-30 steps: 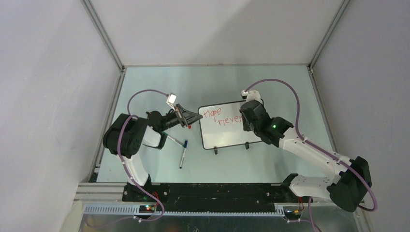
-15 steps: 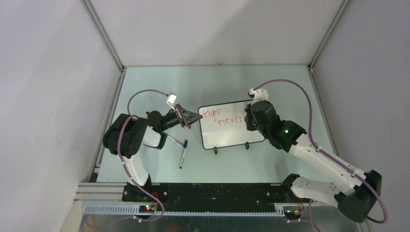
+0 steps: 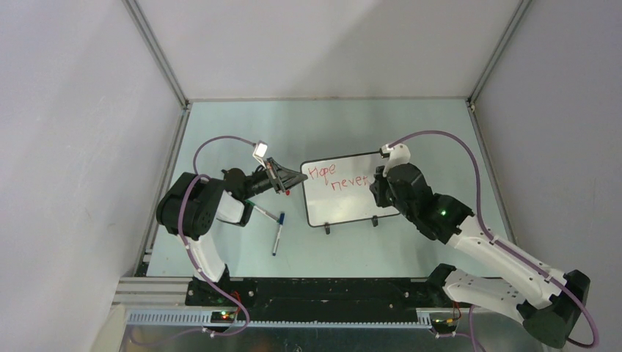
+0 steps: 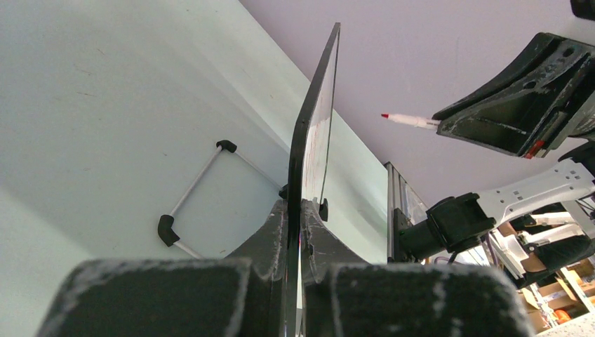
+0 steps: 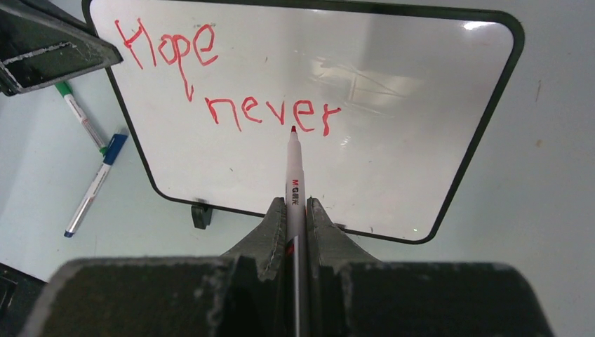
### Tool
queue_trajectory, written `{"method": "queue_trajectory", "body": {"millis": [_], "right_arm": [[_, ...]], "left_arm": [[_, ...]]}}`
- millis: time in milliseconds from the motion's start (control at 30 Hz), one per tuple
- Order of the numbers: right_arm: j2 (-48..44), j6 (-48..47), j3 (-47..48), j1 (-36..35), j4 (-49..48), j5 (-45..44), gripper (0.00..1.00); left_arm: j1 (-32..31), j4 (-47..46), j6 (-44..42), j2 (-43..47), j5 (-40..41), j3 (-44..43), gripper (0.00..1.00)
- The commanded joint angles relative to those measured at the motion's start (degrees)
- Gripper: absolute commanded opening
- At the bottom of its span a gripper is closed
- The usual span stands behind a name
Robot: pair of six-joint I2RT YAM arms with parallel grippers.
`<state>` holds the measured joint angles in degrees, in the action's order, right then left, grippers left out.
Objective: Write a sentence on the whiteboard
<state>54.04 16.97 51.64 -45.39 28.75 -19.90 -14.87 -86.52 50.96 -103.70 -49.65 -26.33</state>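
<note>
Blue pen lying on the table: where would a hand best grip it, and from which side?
Mid-barrel, from straight above, closing across its width. The blue pen lies flat on the table with both long sides open there, while its capped end sits right by the green pen.

- Handwritten in thin red strokes on the whiteboard [image 5: 407, 161]: "Hope" at the upper left, "never" one line lower and stepped to the right.
- Nothing more of the sentence [image 5: 231, 84] to read than these two slanted words.
- Printed in black along the white barrel of the red marker [image 5: 295, 184]: a brand mark reading roughly "M&G", then small characters too fine to make out.
- Same two red words legible, small, in the top view, ending right beside the right arm [image 3: 469, 235].
</note>
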Motion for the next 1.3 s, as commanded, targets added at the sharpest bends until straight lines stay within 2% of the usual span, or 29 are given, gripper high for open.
{"method": "queue_trajectory", "body": {"millis": [0,233,367,900,1267], "right_arm": [[-0.39,0.82,-1.13,-0.93,-2.83,-1.52,0.0],[-1.56,0.91,-2.53,-1.5,-3.59,-1.48,0.0],[-1.7,0.62,-2.98,-1.7,-3.95,-1.45,0.0],[-1.86,0.28,-4.18,-1.89,-5.21,-0.81,0.0],[-1.75,1.23,-4.6,-2.86,-4.72,-1.12,0.0]], "left_arm": [[-0.87,-1.37,-1.83,0.77,-0.96,0.81,0.0],[-0.93,-1.37,-1.89,0.74,-0.29,1.63,0.1],[-1.57,-1.41,-1.62,0.04,0.37,1.9,0.12],[-4.33,-1.46,-4.23,0.99,3.55,6.98,0.15],[-4.77,-1.46,-5.47,-0.18,4.13,8.44,0.12]]}}
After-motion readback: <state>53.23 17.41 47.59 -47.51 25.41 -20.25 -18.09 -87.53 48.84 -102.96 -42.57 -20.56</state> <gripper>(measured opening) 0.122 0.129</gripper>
